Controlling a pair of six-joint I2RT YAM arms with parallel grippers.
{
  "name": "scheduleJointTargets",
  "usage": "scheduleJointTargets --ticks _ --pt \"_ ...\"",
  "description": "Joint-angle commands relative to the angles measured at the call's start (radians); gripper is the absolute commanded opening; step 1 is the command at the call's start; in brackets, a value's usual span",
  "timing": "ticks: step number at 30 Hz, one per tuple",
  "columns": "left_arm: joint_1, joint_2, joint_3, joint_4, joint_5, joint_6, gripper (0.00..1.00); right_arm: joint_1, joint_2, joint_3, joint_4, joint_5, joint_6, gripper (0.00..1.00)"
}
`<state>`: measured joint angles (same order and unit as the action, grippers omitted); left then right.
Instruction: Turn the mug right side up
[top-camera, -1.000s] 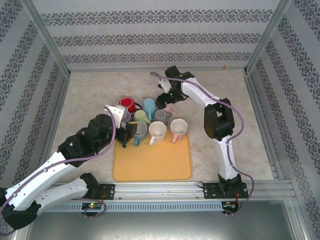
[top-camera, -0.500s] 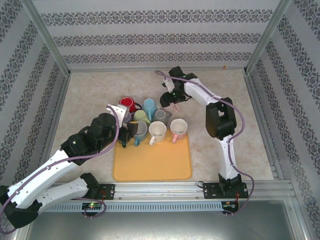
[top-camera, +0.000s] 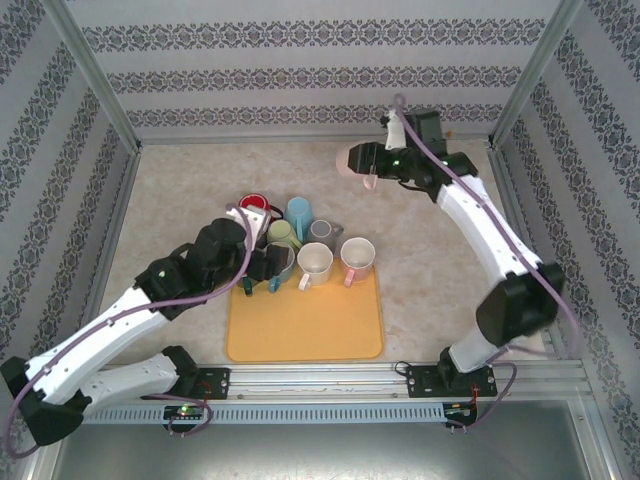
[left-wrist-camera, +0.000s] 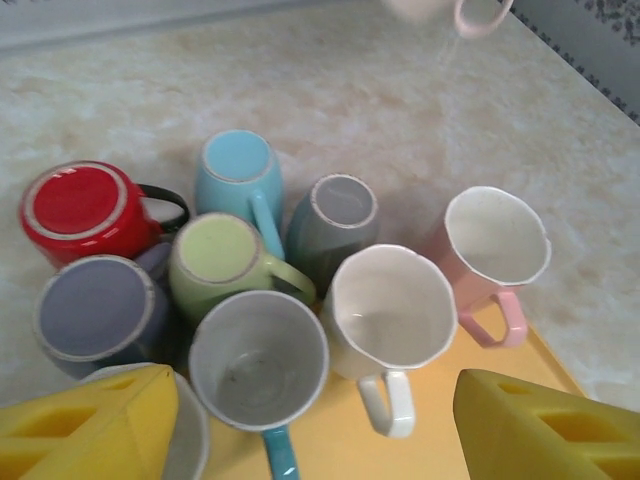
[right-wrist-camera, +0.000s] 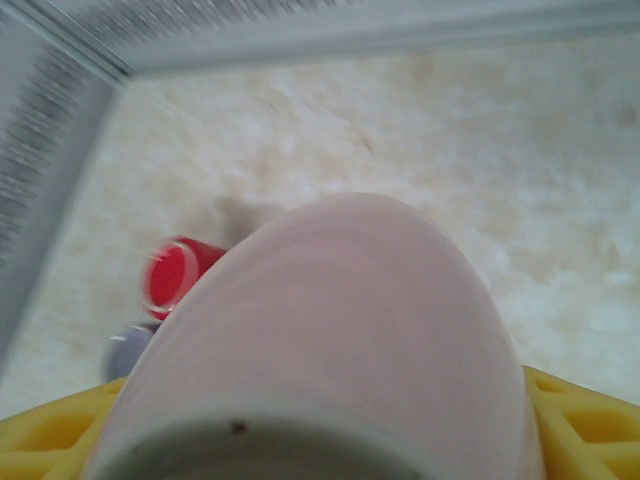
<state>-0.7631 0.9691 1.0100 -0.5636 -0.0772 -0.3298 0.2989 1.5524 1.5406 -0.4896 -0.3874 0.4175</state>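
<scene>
Beige marbled table (top-camera: 440, 270), orange mat (top-camera: 305, 330) at its near edge. The left gripper (left-wrist-camera: 320, 430) hovers over the mug cluster, fingers spread wide, holding nothing. 5 inverted mugs (left-wrist-camera: 225, 255) sit just behind 4 upright mugs (left-wrist-camera: 385, 310) at the mat's far edge. The right gripper (top-camera: 372, 163) clamps the pale pink mug (right-wrist-camera: 330, 350) between both fingers, lifted clear of the table near the back wall.

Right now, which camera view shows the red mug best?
The left wrist view: the red mug is close and sharp, dark handle included. The top external view has it small, beside the left arm; the right wrist view gives a blurred red patch.
</scene>
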Motion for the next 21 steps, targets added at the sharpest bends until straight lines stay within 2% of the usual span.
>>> scheduleJointTargets --ticks 1,6,11,14,16,19,21 --pt "0.022 0.047 0.064 -0.005 0.136 -0.085 0.74 0.006 -0.11 -0.091 0.21 -0.099 0.192 0.53" --pt "0.044 0.056 0.006 0.184 0.303 -0.186 0.75 0.008 -0.267 -0.246 0.388 -0.174 0.401 0.51" --pt "0.065 0.035 -0.125 0.569 0.511 -0.298 0.78 0.027 -0.436 -0.419 0.559 -0.147 0.583 0.5" --pt "0.065 0.027 -0.182 0.735 0.527 -0.342 0.86 0.036 -0.503 -0.486 0.633 -0.143 0.672 0.49" --pt "0.069 0.037 -0.201 0.801 0.548 -0.346 0.86 0.05 -0.541 -0.54 0.697 -0.129 0.733 0.49" --pt "0.083 0.08 -0.245 1.036 0.687 -0.389 0.86 0.08 -0.584 -0.585 0.756 -0.113 0.794 0.49" --pt "0.089 0.114 -0.264 1.15 0.713 -0.428 0.86 0.103 -0.6 -0.6 0.783 -0.107 0.817 0.49"
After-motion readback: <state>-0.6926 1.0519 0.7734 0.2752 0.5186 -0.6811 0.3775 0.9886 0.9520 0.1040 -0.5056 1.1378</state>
